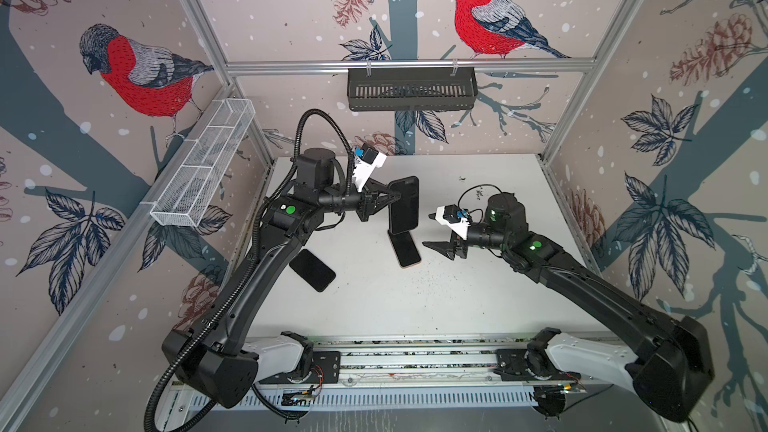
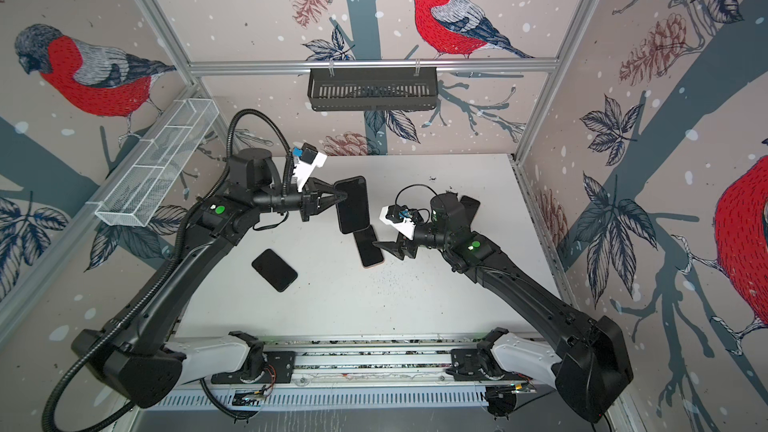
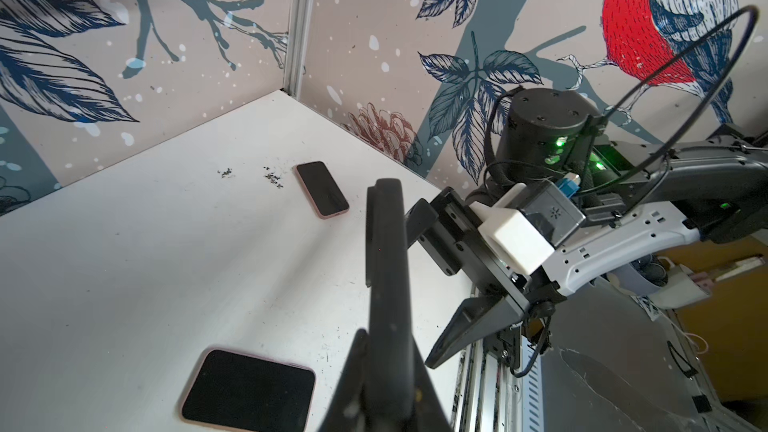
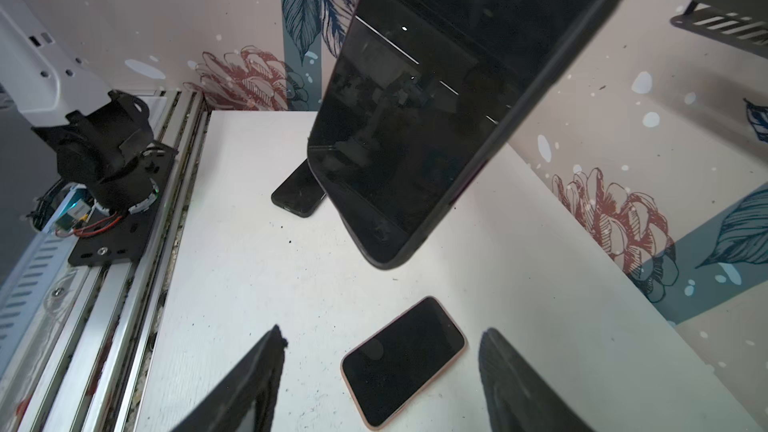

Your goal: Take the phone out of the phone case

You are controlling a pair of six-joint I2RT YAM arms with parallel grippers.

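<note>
Left gripper is pinched shut on one long side of a black phone, holding it clear of the white table, upright and slightly tilted. The left wrist view shows the dark case edge-on, with a finger on each broad face. The right gripper hovers low just beside it with its jaws apart and nothing between them. The glossy screen faces the right wrist camera, so the phone appears to sit fully in its case.

The main hazard is the narrow hold. A pinch at one edge gives little resistance to twisting, so a push or pull from the other arm could make the phone pivot or slide out. It would then drop onto the pink-rimmed phone, which lies flat just below its lower end.

A second risk comes from where the fingers press. They squeeze screen and back together, so that side of the case may not let go. Prying at the free side could bend the case or wrench the whole thing loose instead of parting it.

The third is a mix-up. In the right wrist view the pink-rimmed phone lies between the open fingers, and another dark phone lies near the left arm. A closing move aimed too low would take the wrong handset.
</note>
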